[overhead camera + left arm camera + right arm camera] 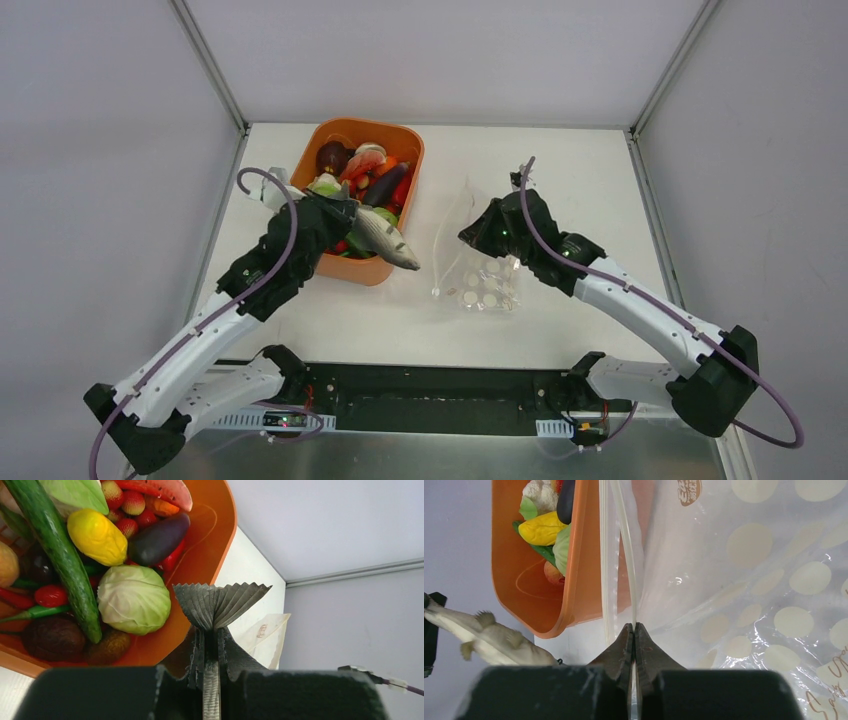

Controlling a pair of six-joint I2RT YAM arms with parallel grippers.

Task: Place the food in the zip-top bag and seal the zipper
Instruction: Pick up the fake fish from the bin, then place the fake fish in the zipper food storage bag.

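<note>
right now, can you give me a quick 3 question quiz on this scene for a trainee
1. True or false: the left gripper is shut on the tail of the toy fish.
2. Pick one: the right gripper pinches A) the toy fish, B) the zip-top bag at its edge, C) nothing.
3. Fill in: the other food lies in the ____ tub.

Key: 1 true; 2 B; 3 orange.

my right gripper [634,629] pinches the pale zipper strip [630,570] of a clear dotted plastic bag [744,595] beside an orange tub [519,595].
</note>
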